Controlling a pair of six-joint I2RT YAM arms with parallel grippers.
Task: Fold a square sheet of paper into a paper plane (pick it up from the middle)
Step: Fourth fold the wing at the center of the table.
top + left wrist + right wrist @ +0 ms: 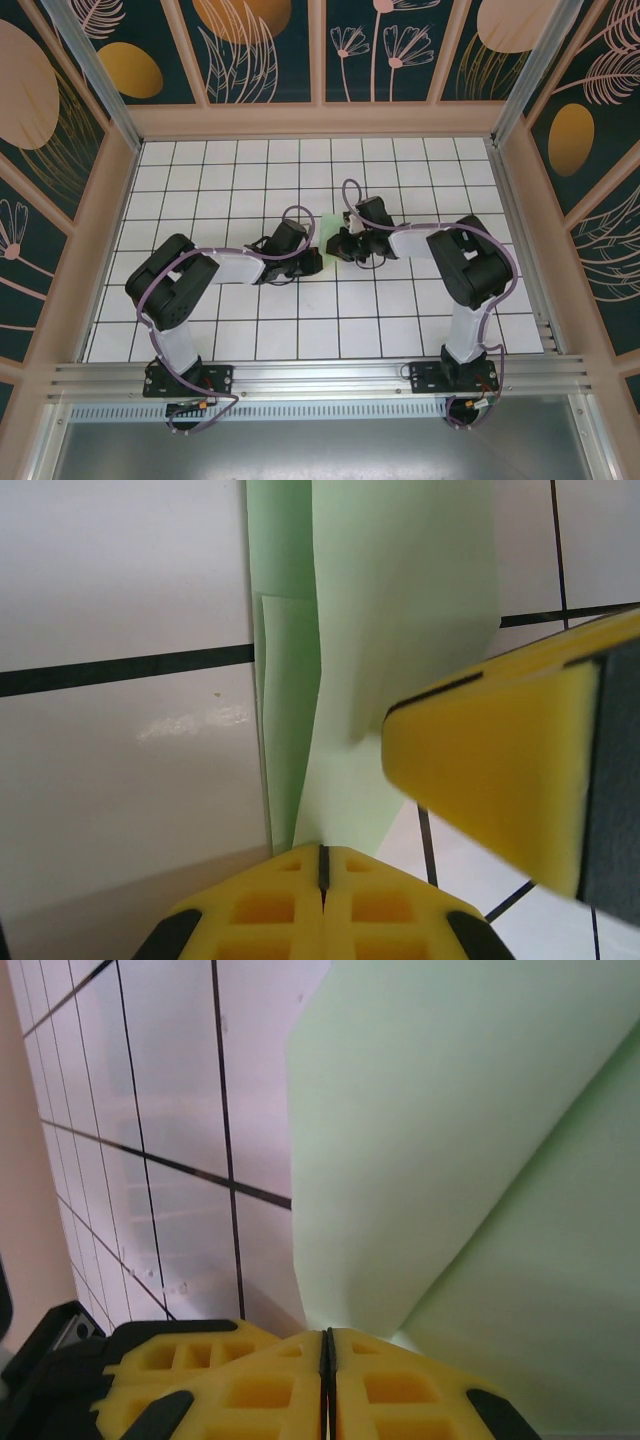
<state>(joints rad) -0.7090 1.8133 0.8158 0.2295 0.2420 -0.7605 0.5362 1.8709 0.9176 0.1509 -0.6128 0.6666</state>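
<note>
Gripping, left jaws: on my left gripper (322, 852) the yellow pads sit closed flat against each other, and the near tip of the paper (400, 630) runs straight into the seam between them, so I read it as pinched.
Right jaws: my right gripper (327, 1338) is closed the same way, pads meeting, with the paper lying beyond the fingertips. I don't take that as a hold.
Meeting point: the two grippers sit almost nose to nose about the middle of the surface (200, 180), well away from all four edges. One right-hand pad shows just beside the paper in my left wrist view.
Paper position: held by my left gripper only, with a small patch of green showing just beyond the grippers toward the far edge. One strip seems to lie on the tiles and the rest lifts off them.
Paper look: thin, pale mint green, not a flat square. I see a narrow doubled strip with a stepped edge along one side and a wider panel rising in a soft curve beside it.
Done, as I judge it: the paper is picked up and at least one lengthwise fold is in.
Left, as I judge it: I see no sharp nose or spread wings, so most of the shaping and crease-pressing remains.
</note>
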